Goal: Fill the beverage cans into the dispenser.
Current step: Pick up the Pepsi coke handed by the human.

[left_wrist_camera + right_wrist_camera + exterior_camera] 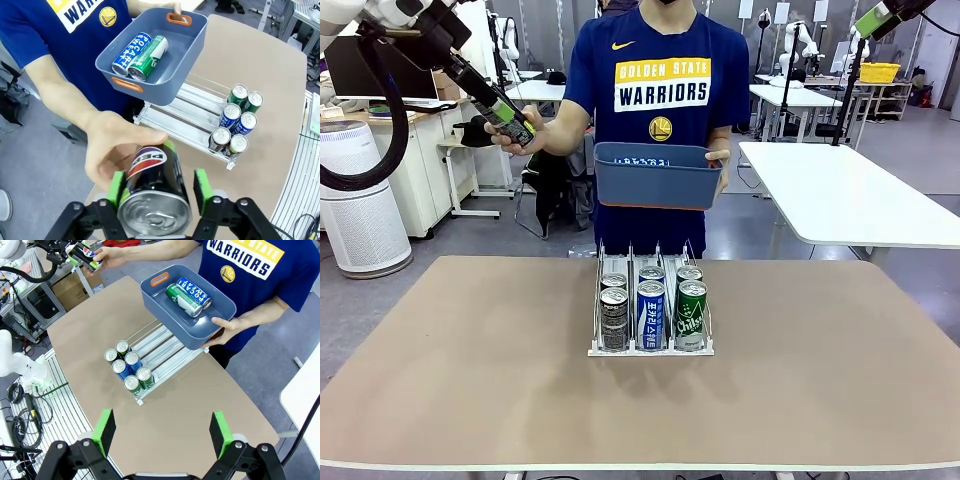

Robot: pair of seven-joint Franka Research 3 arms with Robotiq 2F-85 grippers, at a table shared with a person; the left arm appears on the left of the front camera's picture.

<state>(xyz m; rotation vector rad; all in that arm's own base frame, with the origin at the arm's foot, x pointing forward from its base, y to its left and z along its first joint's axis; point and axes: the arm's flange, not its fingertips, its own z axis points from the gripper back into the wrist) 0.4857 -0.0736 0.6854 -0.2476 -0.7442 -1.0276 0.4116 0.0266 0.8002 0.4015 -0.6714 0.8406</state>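
both the left pincer (158, 185) and a person's hand (107, 145) grip a dark slim metal can (152, 167) aloft. right pincer (162, 432) gapes wide. blue-grey plastic bin (192, 50) holds two cans (140, 56); white wire dispenser (650, 351), six cans (651, 310).

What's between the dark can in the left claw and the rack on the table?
The person's hand wraps the dark can that the left gripper is shut on. The blue-grey bin, held in the air, hangs above the dispenser's far end. Behind the six loaded cans the lanes lie bare.
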